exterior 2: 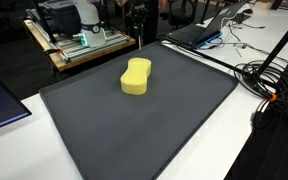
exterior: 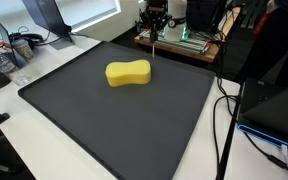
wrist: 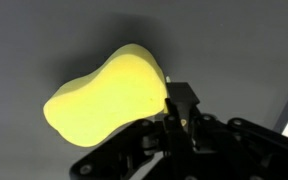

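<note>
A yellow, peanut-shaped sponge (exterior: pixel 128 73) (exterior 2: pixel 136 76) lies on the black mat (exterior: pixel 114 120) (exterior 2: pixel 154 130), toward its far side. My gripper (exterior: pixel 155 28) hangs above the mat's far edge, behind the sponge. It is shut on a thin stick (exterior: pixel 154 45) (exterior 2: pixel 141 38) that points straight down, its tip well above the mat. In the wrist view the sponge (wrist: pixel 109 95) fills the left. The closed fingers (wrist: pixel 180 100) stand just right of the sponge, with a small pale bit of the stick between them. The gripper (wrist: pixel 179 110) is not touching the sponge.
A wooden bench with electronics (exterior: pixel 184 40) (exterior 2: pixel 79 40) stands behind the mat. A laptop (exterior 2: pixel 199 32) and cables (exterior 2: pixel 269 80) lie along one side. Another laptop (exterior: pixel 279 105) and a cable (exterior: pixel 222 120) sit beside the mat's edge. Headphones and clutter (exterior: pixel 14 50) are at a corner.
</note>
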`<state>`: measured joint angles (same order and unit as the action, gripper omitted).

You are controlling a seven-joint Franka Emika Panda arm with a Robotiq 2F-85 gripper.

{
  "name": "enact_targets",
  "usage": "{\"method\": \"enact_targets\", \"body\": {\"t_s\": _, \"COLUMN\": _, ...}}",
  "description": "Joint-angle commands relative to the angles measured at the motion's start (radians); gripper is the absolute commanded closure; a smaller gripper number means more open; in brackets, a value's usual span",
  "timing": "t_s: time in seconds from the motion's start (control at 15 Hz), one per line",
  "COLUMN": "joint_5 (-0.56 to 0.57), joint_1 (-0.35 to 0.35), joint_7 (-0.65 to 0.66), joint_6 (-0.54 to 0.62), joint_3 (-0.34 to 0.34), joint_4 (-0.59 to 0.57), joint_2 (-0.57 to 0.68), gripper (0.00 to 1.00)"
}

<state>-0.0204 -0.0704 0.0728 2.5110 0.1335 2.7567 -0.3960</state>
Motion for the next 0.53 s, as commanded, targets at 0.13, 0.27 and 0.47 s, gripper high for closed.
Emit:
{"method": "enact_targets", "body": {"t_s": 0.13, "joint_5": -0.126, "joint_1": -0.016, "joint_7": -0.041, "joint_6": -0.087, "joint_3": -0.111, "joint_4": -0.002, "joint_2": -0.035, "gripper": 0.97}}
{"method": "enact_targets", "body": {"t_s": 0.27, "joint_5": -0.187, "joint_1": -0.006, "joint_7": -0.063, "joint_6": -0.102, "joint_3": -0.163, "joint_4": -0.001, "joint_2": -0.036, "gripper": 0.97}}
{"method": "enact_targets", "body": {"t_s": 0.47, "joint_5": -0.275, "joint_1": 0.021, "joint_7": -0.094, "joint_6": -0.074, "joint_3": -0.244, "joint_4": -0.002, "joint_2": -0.033, "gripper": 0.97}}
